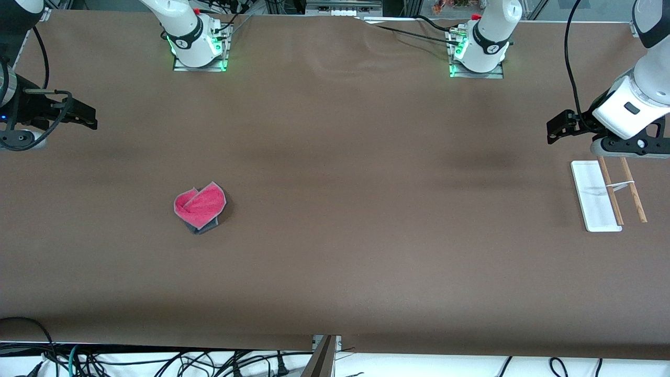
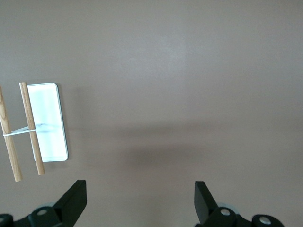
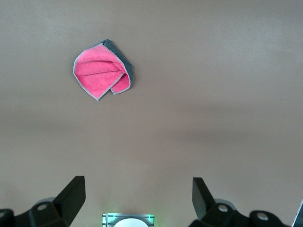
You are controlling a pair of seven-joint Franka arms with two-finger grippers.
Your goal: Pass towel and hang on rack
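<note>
The towel (image 1: 200, 206) lies crumpled on the brown table toward the right arm's end, pink face up with a dark grey corner showing; it also shows in the right wrist view (image 3: 103, 73). The rack (image 1: 610, 195) stands at the left arm's end, white base with two brown rods; it also shows in the left wrist view (image 2: 35, 125). My left gripper (image 1: 556, 128) hangs open and empty in the air beside the rack; its fingers spread wide in the left wrist view (image 2: 139, 196). My right gripper (image 1: 86, 116) is open and empty over the table's end, well away from the towel; it also shows in the right wrist view (image 3: 137, 194).
The two arm bases (image 1: 198, 44) (image 1: 479, 52) stand along the table edge farthest from the front camera. Cables hang below the table's near edge (image 1: 157, 361). The brown table surface (image 1: 366, 209) lies bare between towel and rack.
</note>
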